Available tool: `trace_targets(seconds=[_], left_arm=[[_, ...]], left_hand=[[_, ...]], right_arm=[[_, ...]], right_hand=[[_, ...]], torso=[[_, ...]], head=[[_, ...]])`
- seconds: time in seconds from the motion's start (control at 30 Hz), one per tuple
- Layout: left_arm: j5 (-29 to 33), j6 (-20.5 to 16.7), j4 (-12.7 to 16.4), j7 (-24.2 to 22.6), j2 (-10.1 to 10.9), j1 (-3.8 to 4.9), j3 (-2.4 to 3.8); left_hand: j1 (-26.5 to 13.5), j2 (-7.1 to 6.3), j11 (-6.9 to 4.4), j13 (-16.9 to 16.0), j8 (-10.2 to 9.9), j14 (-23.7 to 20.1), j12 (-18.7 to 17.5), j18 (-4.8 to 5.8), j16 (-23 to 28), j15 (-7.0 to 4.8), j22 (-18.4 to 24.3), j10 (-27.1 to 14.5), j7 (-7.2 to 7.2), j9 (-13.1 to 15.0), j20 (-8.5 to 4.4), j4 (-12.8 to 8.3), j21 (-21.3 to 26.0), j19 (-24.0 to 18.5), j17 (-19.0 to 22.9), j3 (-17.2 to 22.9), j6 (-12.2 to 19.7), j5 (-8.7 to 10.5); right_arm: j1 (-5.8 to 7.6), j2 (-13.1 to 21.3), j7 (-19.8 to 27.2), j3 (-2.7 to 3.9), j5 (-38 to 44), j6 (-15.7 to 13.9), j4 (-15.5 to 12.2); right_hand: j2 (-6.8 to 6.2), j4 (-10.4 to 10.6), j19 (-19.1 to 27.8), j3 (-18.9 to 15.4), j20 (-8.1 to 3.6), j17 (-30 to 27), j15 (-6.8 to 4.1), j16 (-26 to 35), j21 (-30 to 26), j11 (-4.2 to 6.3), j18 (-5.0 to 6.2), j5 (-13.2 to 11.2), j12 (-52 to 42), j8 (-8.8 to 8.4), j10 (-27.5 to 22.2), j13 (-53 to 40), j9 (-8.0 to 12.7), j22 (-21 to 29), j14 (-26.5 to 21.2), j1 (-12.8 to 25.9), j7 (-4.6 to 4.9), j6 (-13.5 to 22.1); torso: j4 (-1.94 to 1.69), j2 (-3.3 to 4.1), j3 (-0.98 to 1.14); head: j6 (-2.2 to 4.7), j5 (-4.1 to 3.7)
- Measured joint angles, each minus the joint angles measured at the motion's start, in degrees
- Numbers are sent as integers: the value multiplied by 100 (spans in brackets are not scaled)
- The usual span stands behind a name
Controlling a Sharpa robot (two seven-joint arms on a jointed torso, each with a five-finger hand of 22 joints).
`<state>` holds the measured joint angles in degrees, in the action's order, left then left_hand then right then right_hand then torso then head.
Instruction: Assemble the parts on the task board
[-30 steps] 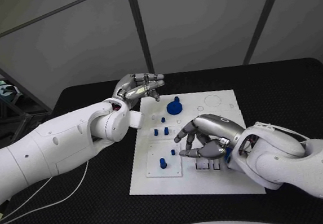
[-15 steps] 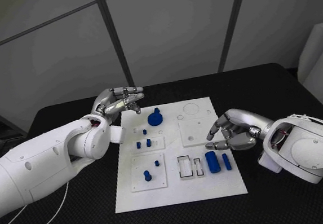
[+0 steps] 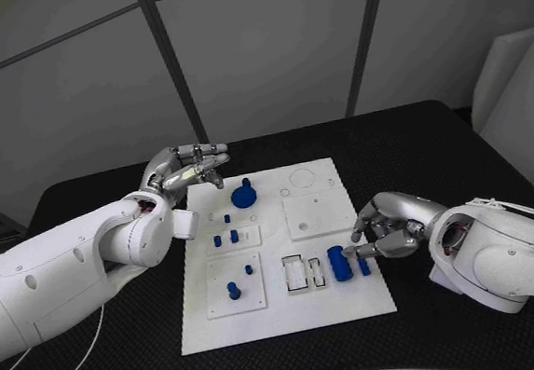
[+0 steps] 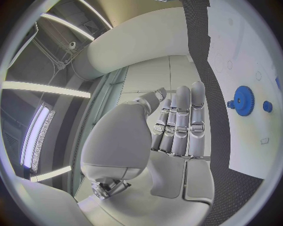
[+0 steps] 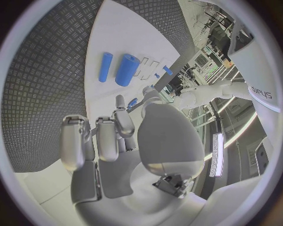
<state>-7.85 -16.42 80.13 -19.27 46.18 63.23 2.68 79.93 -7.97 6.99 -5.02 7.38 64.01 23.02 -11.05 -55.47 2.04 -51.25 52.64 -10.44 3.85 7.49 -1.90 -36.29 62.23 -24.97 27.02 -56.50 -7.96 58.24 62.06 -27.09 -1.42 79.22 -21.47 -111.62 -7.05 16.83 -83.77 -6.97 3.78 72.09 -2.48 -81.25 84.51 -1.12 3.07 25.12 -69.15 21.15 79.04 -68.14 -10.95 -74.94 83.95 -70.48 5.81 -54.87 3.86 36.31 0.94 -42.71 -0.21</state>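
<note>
The white task board (image 3: 286, 312) lies mid-table. On it a blue gear (image 3: 243, 194) stands near the far left corner, also shown in the left wrist view (image 4: 243, 100). Several small blue pegs (image 3: 233, 290) stand along the board's left side. A thick blue cylinder (image 3: 339, 264) (image 5: 127, 69) and a thin one (image 3: 362, 265) (image 5: 105, 67) lie side by side near the right edge. My right hand (image 3: 389, 225) (image 5: 106, 136) hovers just right of them, fingers curled in, holding nothing. My left hand (image 3: 190, 166) (image 4: 177, 122) floats beyond the far left corner with straight fingers, empty.
Two empty rectangular slots (image 3: 304, 272) sit left of the thick cylinder, and a raised white square (image 3: 317, 213) lies behind them. Black table mat (image 3: 452, 148) surrounds the board. My bulky left forearm (image 3: 76, 270) spans the table's left side.
The camera has shifted. My right hand has drawn back off the board's slots toward its right edge, uncovering the two blue cylinders. My left hand stays by the far left corner.
</note>
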Motion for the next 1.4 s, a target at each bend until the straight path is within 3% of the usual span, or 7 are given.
trace_targets(seconds=[0.2,1.03,1.13,1.4], left_arm=[[0,0,24,-1,12,-3,-1],[0,0,70,-4,71,-4,-2],[0,0,73,-4,73,-4,-2],[0,1,78,-4,81,-4,-2]], left_hand=[[0,0,0,0,0,0,0,0,0,0,0,0,0,0,0,0,0,0,0,0,0,0],[1,-1,0,-1,0,0,22,0,0,0,0,0,0,0,0,15,0,0,9,-15,0,0],[1,-1,0,-1,0,0,22,0,0,0,0,0,0,0,0,15,0,0,8,-15,0,0],[1,-1,0,-1,0,0,22,0,0,0,0,0,0,0,0,15,0,0,8,-15,0,0]], right_arm=[[-143,-178,-254,-17,222,55,71],[-354,-711,-541,6,477,252,496],[-362,-761,-542,12,483,243,524],[-375,-785,-542,12,508,148,534]], right_hand=[[-32,-5,0,-85,0,29,0,0,0,0,0,1,0,38,0,-34,-14,0,0,69,1,38],[25,-5,1,-116,0,141,1,-69,0,0,1,-83,-72,146,-1,-134,-68,2,0,119,-1,35],[123,-5,1,-117,0,183,1,-89,1,27,-90,-84,-110,193,32,-182,-68,2,0,67,-2,35],[394,-42,1,-81,0,287,-32,-140,68,61,-90,153,-229,309,105,-348,-118,2,8,-163,-53,-15]], torso=[[-12,0,-4],[-4,7,-7],[-3,6,-5],[-3,5,-4]], head=[[-9,-3],[-85,71],[-89,73],[-96,74]])
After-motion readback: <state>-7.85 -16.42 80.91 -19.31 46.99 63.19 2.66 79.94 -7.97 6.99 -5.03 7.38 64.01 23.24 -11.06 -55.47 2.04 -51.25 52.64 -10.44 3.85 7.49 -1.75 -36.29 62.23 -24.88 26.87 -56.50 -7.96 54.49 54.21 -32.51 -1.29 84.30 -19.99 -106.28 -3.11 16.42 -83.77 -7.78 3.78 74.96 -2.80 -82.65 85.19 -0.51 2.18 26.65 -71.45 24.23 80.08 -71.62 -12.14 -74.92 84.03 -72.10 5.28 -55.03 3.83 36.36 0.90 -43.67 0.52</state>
